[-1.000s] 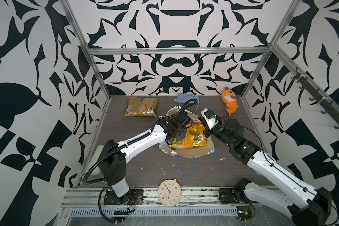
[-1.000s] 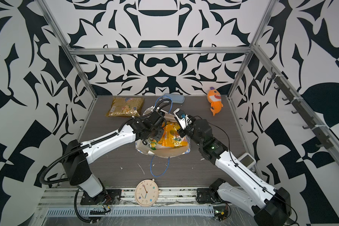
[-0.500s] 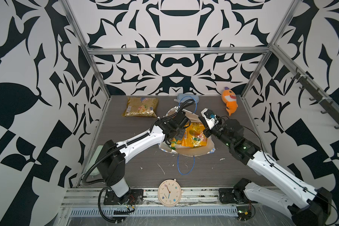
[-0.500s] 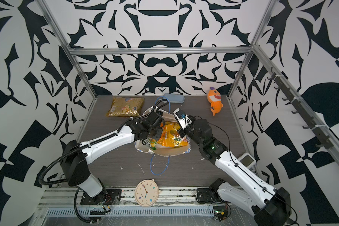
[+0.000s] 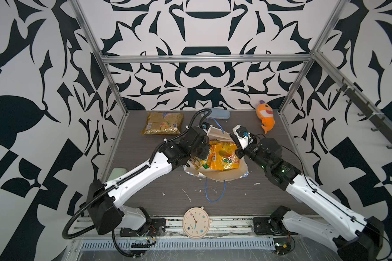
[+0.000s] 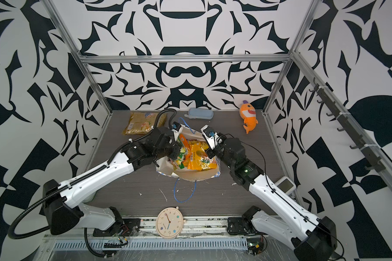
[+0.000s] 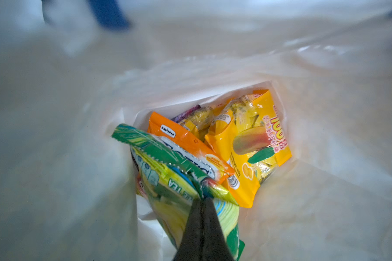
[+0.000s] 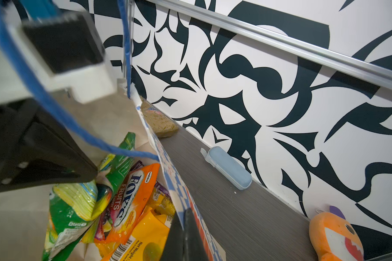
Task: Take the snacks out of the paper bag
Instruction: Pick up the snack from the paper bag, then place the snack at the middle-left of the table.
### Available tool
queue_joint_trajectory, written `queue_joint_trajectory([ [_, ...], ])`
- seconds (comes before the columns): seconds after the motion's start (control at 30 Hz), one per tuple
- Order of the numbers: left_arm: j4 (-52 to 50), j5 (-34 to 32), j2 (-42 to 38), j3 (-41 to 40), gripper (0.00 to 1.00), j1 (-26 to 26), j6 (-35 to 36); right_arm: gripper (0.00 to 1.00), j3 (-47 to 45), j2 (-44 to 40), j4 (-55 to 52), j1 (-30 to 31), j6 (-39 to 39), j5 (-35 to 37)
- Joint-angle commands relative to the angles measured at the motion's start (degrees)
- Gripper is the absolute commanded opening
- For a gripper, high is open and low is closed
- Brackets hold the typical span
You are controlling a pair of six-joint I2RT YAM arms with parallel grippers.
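Nearest the front edge of the worktop [image 5: 168, 192], well in front of the paper bag [image 5: 224, 177], lies a round clock [image 5: 196, 223]. Between clock and bag, one blue cord handle [image 5: 214, 189] hangs down from the bag's near rim onto the worktop. The bag stands mid-worktop with its mouth open to the top views, and both arms reach into it or onto it from either side. Left pincer [image 7: 204, 200]: inside the bag, closed on the upper edge of the green-yellow packet [image 7: 168, 178], which is lifted above the others. Under it in the bag lie the red-orange packet [image 7: 186, 144], an orange-yellow packet [image 7: 247, 144] with a mango picture, and a sliver of the purple packet [image 7: 186, 114]; a second yellow packet shows beside these, mostly covered. Right pincer [image 8: 186, 213]: closed, clamped on the checked wall of the bag at the rim on the right arm's side. Neither top view shows its tips clearly; the right wrist view does. Beyond the bag, on the left arm's side and near the back wall, the large gold packet [image 5: 162, 123] lies flat on the worktop, outside the bag. Straight behind the bag, against the back wall, lies the grey-blue pouch [image 5: 220, 113]. Behind the bag toward the right arm's side, in the far corner, lies the orange plush shark [image 5: 266, 117].
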Motion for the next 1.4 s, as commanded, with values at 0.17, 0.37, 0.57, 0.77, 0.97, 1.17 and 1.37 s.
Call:
queue_joint_trajectory([
  [0.17, 8.12, 6.77, -11.68, -5.29, 0.00, 0.25, 8.86, 0.00, 0.85, -2.44, 4.35, 0.35, 0.48, 1.22],
  [0.37, 10.17, 8.09, -17.96, -5.98, 0.00, 0.25, 11.59, 0.00, 1.07, -1.77, 4.43, 0.39, 0.27, 1.20],
  [0.57, 12.16, 7.38, -23.16, -4.34, 0.00, 0.33, 14.43, 0.00, 1.46, -1.12, 4.40, 0.33, -0.42, 2.16],
  [0.77, 10.73, 5.57, -28.31, -2.92, 0.00, 4.92, 16.75, 0.00, 1.58, -0.86, 4.43, 0.38, -0.80, 2.62],
  [0.97, -1.11, -4.49, -30.40, 1.39, 0.00, 9.66, 19.39, 0.00, 1.93, -0.77, 3.69, 0.37, -0.66, 2.22],
  [1.17, 1.22, -11.19, -33.35, -1.24, 0.00, 11.30, 22.03, 0.00, 1.68, -0.51, 4.34, 0.31, -0.72, 2.56],
  [1.37, 1.83, -13.02, -30.93, -2.33, 0.00, 14.03, 24.94, 0.00, 1.43, -0.59, 4.07, 0.31, -0.71, 2.49],
])
